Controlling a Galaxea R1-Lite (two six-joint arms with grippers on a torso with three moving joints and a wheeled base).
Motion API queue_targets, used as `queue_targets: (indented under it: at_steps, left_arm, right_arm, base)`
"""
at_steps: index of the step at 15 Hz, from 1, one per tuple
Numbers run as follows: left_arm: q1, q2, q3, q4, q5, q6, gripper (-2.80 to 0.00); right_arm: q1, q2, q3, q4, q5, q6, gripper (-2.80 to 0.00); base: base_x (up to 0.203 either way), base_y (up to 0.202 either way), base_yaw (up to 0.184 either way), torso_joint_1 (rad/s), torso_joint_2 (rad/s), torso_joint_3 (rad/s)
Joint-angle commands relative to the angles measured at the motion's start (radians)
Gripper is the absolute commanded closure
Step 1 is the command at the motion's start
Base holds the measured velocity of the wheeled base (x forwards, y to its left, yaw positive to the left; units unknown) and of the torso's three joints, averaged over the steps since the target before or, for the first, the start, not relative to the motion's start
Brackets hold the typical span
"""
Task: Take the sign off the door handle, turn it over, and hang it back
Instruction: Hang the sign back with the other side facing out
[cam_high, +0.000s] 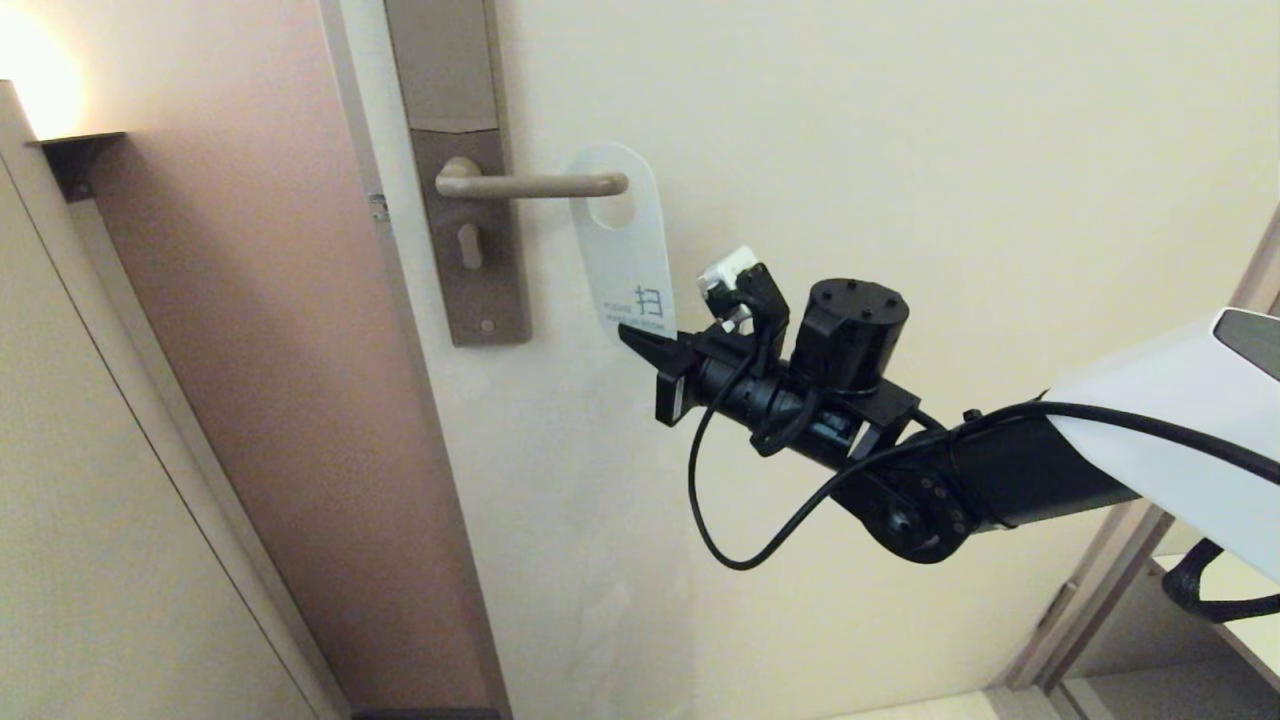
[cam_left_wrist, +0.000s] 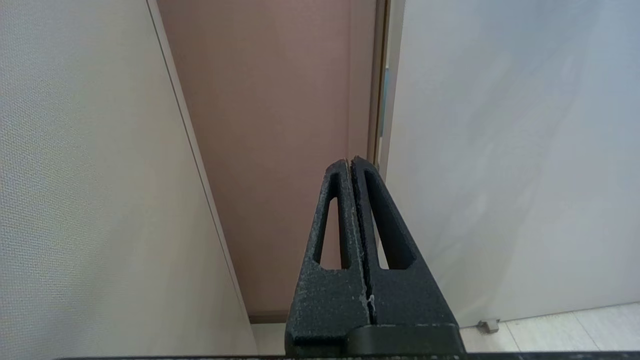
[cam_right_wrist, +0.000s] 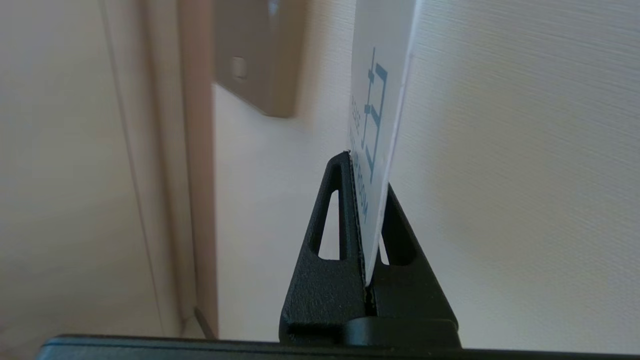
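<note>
The sign (cam_high: 625, 270) shows its white face with blue print and tilts a little against the door. Its oval hole sits at the rounded end of the door handle (cam_high: 530, 185), whose tip overlaps the sign's top; I cannot tell whether the tip passes through the hole. My right gripper (cam_high: 640, 342) is shut on the sign's lower corner. In the right wrist view the sign (cam_right_wrist: 372, 75) stands edge-on between the right gripper's (cam_right_wrist: 367, 172) black fingers. The left gripper (cam_left_wrist: 352, 161) is shut on nothing, low down by the door frame and out of the head view.
The cream door (cam_high: 900, 150) carries a tall brownish backplate (cam_high: 470, 250) with a keyhole. A brown wall panel (cam_high: 300, 350) lies to the left beside a lit wall shelf (cam_high: 75, 145). A small door stop (cam_left_wrist: 487, 325) sits on the floor.
</note>
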Motion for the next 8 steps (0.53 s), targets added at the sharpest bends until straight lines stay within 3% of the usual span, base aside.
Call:
queue_targets:
  at_steps: [1,8]
  left_arm:
    - [0.0,0.0,0.0,0.0,0.001,0.0,0.0]
    - [0.001,0.0,0.0,0.0,0.001,0.0,0.0]
  right_arm:
    - [0.019,0.006,-0.008,-0.007,0.002,-0.011,0.0]
    - [0.068,0.009,-0.01,-0.007,0.001,-0.029,0.0]
  base:
    - [0.0,0.0,0.0,0.0,0.0,0.0]
    - [0.0,0.0,0.0,0.0,0.0,0.0]
